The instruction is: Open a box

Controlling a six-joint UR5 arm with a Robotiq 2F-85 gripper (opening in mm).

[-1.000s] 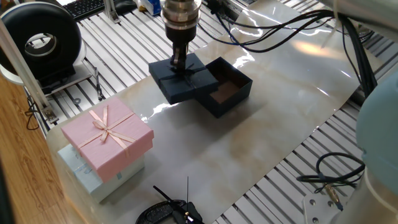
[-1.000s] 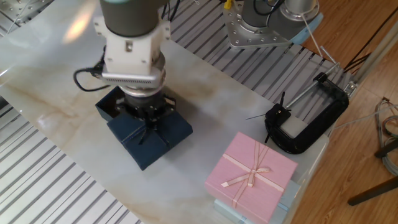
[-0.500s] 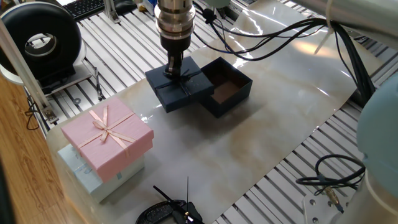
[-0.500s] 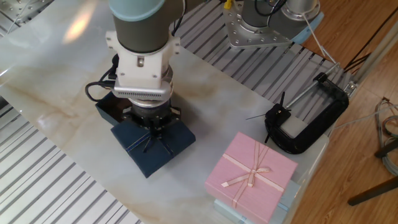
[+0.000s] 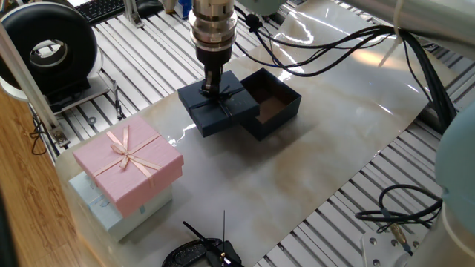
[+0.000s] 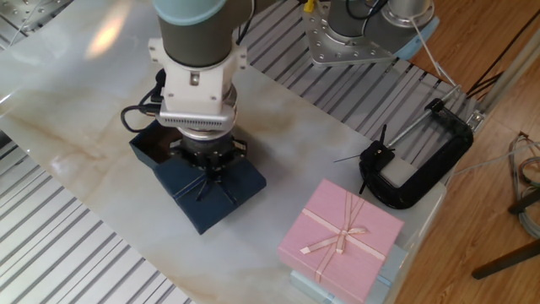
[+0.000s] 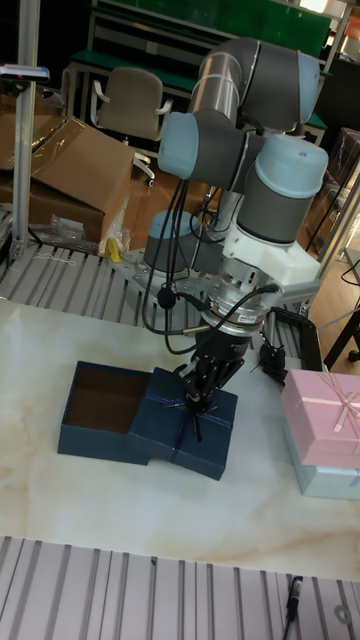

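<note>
Now box (image 7: 98,410) open, brown inside, lid (image 5: 219,106) beside it, jaws pinching its bow (image 6: 208,177)

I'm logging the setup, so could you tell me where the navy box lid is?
The dark navy-blue cardboard lid with a ribbon bow sits beside the open brown-lined box base, overlapping its edge, directly under the gripper.

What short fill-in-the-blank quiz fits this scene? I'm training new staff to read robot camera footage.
1. The navy lid bears a dark ____ on top.
2. The open box is ____ inside.
3. The pink box sits on a pale ____.
4. The gripper is right above the ____.

Missing words: bow; brown; box; lid
</note>
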